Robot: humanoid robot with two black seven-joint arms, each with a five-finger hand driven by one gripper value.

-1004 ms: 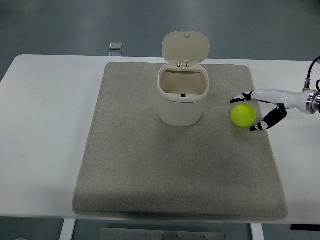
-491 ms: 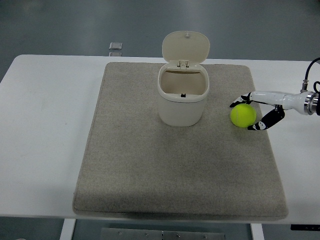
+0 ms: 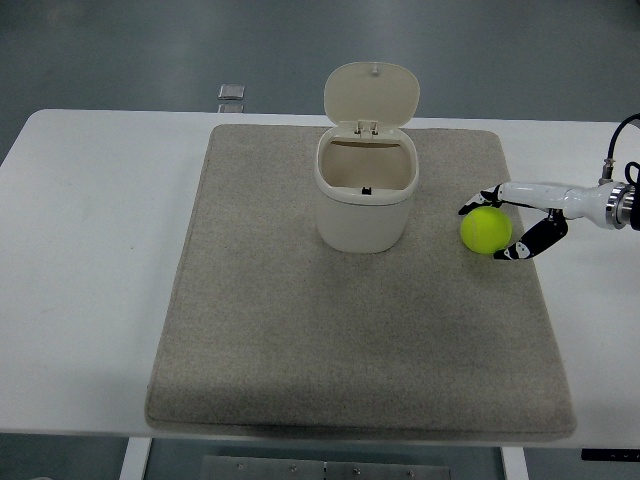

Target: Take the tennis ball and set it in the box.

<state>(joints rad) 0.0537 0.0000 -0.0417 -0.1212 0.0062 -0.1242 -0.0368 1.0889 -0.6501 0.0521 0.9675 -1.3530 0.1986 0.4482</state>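
**Right hand cupped at tennis ball, bin open nearby**

White counter (image 3: 90,250) carries a grey-beige felt mat (image 3: 350,350) covering most of the middle.

Container: one cream plastic bin (image 3: 365,205) with rounded corners, standing upright on the far half of the mat. Its hinged lid (image 3: 371,95) is swung up and back, standing nearly vertical behind the mouth. Interior visible from above: pale walls, one small dark mark on the front rim, no objects seen inside.

Tennis ball (image 3: 486,229): yellow-green, resting on the mat to the right of the bin, near it but apart, close to the mat's right edge.

Right hand (image 3: 512,225): comes in from the right edge on a white forearm section. Fingers partly spread around the ball, one dark fingertip (image 3: 470,207) at the ball's upper far side, another at its lower right side. Fingertips look to be at or just off the ball's surface; contact cannot be confirmed. The ball sits on the mat, not lifted.

Left arm: not seen.

Small grey square object (image 3: 231,93) lies on the floor beyond the counter's far edge.
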